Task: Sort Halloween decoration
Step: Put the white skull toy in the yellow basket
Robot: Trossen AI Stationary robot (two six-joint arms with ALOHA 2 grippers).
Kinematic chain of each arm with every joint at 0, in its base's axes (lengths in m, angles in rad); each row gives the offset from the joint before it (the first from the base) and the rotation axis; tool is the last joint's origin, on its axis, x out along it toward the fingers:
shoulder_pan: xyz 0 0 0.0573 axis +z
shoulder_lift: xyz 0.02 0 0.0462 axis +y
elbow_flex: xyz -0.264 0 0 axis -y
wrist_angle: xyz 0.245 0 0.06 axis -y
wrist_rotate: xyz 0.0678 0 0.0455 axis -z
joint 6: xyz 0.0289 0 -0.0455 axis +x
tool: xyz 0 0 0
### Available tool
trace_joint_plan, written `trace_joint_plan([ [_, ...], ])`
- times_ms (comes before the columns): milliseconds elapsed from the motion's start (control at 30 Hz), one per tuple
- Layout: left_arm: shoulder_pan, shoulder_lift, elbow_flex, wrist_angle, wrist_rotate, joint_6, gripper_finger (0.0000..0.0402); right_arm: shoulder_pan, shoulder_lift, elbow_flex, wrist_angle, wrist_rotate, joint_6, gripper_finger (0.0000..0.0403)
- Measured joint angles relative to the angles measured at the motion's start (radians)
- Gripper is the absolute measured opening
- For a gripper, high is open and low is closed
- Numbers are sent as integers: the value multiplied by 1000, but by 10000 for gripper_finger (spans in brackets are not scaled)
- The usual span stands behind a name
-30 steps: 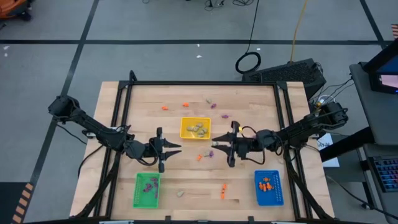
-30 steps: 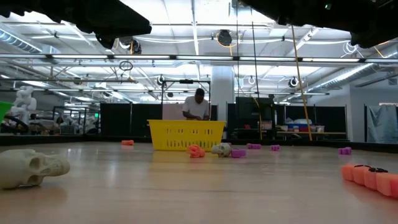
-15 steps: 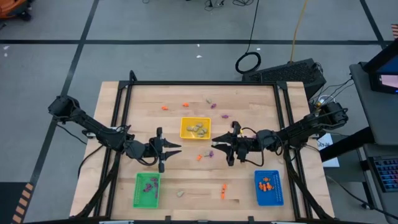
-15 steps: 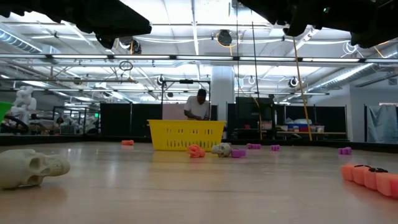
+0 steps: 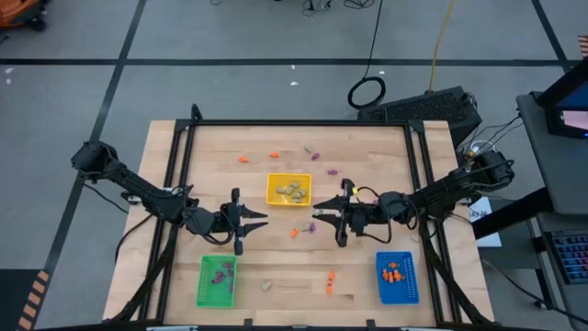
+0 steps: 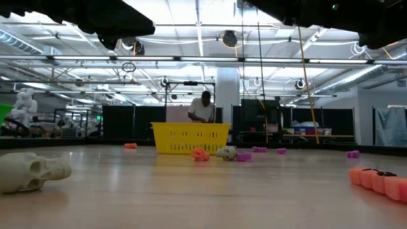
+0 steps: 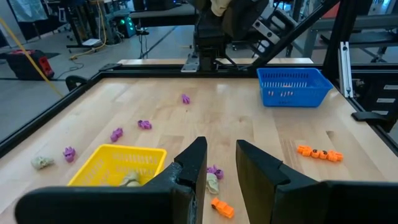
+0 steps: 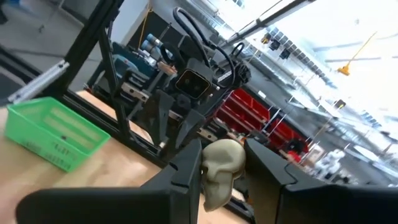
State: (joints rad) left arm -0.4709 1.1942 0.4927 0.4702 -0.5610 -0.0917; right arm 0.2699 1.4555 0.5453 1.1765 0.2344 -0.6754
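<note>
The right hand [image 8: 219, 171], clamped on a pale skull [image 8: 221, 169], hovers just right of the yellow tray [image 5: 288, 189]; the left hand [image 7: 219, 167] is part-open, empty.

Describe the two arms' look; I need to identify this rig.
Both arms are dark, slender and jointed. The left gripper and right gripper each end in two black, tapered fingers. Black cables loop along the right arm.

Both arms reach inward over the table's middle. The left gripper [image 5: 260, 219] hangs with fingers slightly parted and empty; the right gripper [image 5: 319, 217] pinches a pale skull [image 8: 221, 168].
</note>
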Motion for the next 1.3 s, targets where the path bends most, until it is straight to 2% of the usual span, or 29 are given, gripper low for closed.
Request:
trace_joint_plan([
  [300,0,0,0,0,0,0,83,0,0,0,-2,0,207,80],
  [400,0,0,0,0,0,0,83,0,0,0,-13,5,331,80],
  [533,0,0,0,0,0,0,83,-12,-1,8,-33,88,476,80],
  [700,0,0,0,0,0,1,83,-61,0,63,-216,157,640,80],
  [833,0,0,0,0,0,1,83,-119,0,158,-476,157,717,80],
  [933,0,0,0,0,0,1,83,-163,10,218,-608,155,742,80],
  [1000,0,0,0,0,0,2,83,-189,21,240,-654,137,742,80],
  [1133,0,0,0,0,0,2,83,-250,57,249,-657,38,757,80],
  [1300,0,0,0,0,0,2,83,-316,128,250,-657,-34,810,80],
])
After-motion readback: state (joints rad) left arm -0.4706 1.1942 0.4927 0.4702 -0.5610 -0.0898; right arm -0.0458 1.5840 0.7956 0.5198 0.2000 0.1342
